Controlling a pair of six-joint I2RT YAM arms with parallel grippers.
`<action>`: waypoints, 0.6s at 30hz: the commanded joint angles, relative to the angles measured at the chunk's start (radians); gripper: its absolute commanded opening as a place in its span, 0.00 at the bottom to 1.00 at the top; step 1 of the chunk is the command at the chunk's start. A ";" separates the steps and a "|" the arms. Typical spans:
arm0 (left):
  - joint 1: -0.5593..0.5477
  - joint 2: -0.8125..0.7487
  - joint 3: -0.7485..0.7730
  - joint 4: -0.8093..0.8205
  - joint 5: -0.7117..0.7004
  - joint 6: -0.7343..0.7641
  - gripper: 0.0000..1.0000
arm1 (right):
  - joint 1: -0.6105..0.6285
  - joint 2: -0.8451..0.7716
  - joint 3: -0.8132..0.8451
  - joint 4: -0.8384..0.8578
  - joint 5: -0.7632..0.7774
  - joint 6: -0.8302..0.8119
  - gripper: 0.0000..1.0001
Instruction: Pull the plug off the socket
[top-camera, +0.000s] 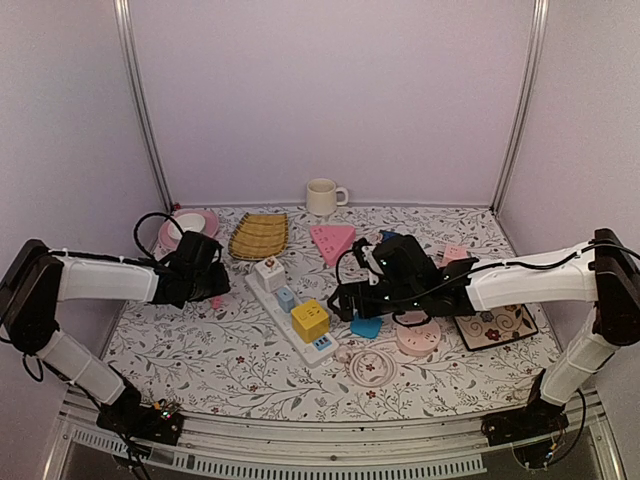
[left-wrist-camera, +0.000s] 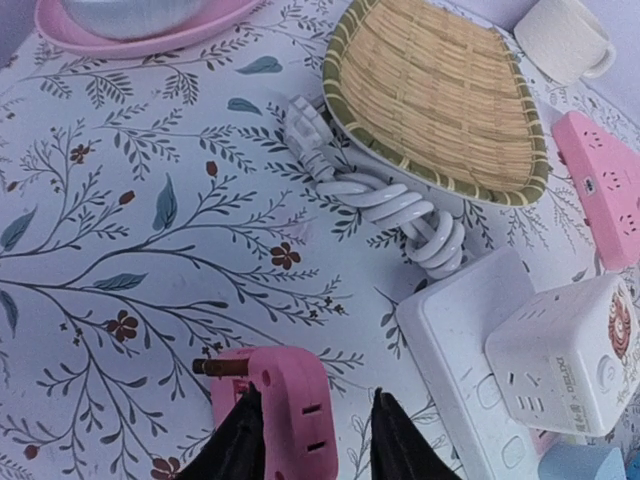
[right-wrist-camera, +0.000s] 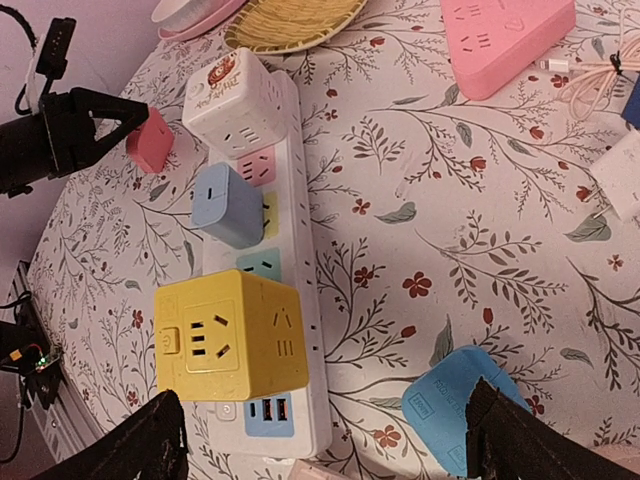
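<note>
A white power strip (top-camera: 296, 318) lies mid-table and carries a white cube (top-camera: 269, 272), a blue plug (top-camera: 286, 298) and a yellow cube (top-camera: 310, 320). A pink plug (left-wrist-camera: 275, 410) with a brass prong lies on the cloth left of the strip (left-wrist-camera: 460, 350), free of it. My left gripper (left-wrist-camera: 310, 440) is part open above and short of it, not touching it. My right gripper (right-wrist-camera: 335, 440) is open wide and empty, over the strip's near end, between the yellow cube (right-wrist-camera: 225, 335) and a flat blue adapter (right-wrist-camera: 465, 400).
A woven tray (top-camera: 259, 235), a pink plate with a bowl (top-camera: 185, 228) and a mug (top-camera: 322, 196) stand at the back. A pink triangular socket (top-camera: 332, 242), a round pink socket (top-camera: 417, 340), a coiled white cable (top-camera: 372, 367) and a patterned mat (top-camera: 497, 325) lie to the right.
</note>
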 joint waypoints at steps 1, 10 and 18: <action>0.005 -0.035 -0.015 0.055 0.084 0.025 0.37 | 0.024 0.031 0.051 -0.024 0.030 -0.022 0.99; 0.000 -0.101 -0.049 0.095 0.181 0.008 0.38 | 0.066 0.101 0.136 -0.066 0.049 -0.061 1.00; -0.022 -0.137 -0.111 0.224 0.406 -0.027 0.43 | 0.132 0.218 0.278 -0.149 0.122 -0.116 1.00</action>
